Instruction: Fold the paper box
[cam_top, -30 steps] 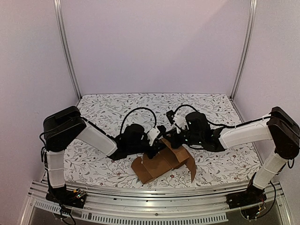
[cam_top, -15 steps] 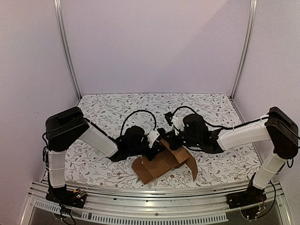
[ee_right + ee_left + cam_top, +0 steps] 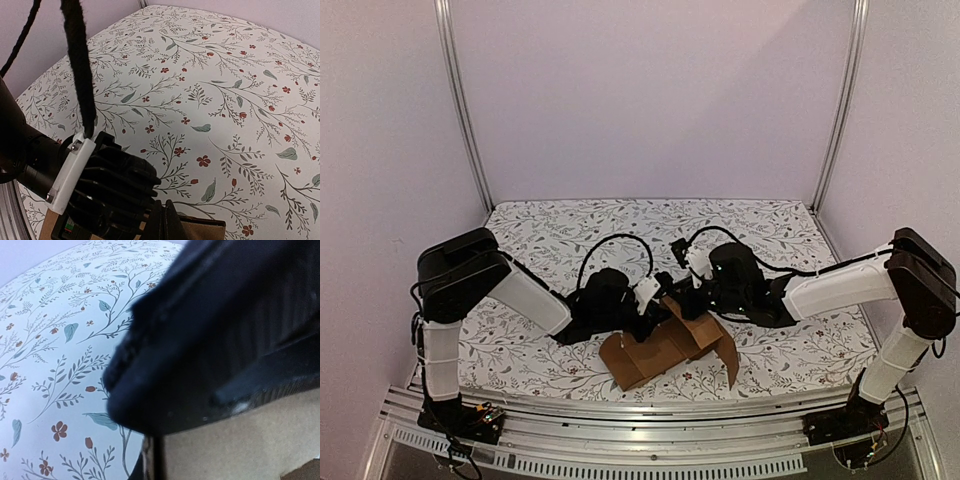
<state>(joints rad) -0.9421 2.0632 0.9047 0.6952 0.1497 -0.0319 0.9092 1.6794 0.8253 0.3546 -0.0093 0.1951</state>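
The paper box [image 3: 665, 352] is plain brown cardboard, partly folded, lying near the table's front with a flap hanging at its right. Both grippers meet at its upper back edge. My left gripper [image 3: 655, 303] is shut, and in its wrist view the left gripper [image 3: 152, 462] sits at the left edge of a paper box panel [image 3: 240, 440]. My right gripper [image 3: 682, 300] is shut too. In its wrist view the right gripper [image 3: 167, 220] has its fingers pressed together beside the paper box edge [image 3: 205, 233]. I cannot tell whether either one pinches cardboard.
The right arm's dark body [image 3: 225, 330] fills most of the left wrist view. The left arm's ribbed wrist [image 3: 110, 185] and a black cable [image 3: 80, 65] crowd the right wrist view. Floral cloth [image 3: 620, 230] covers the table, with metal posts [image 3: 465, 110] at the corners.
The left gripper's jaws have closed from a small gap. The right arm shifted slightly left early on. The box has hardly moved.
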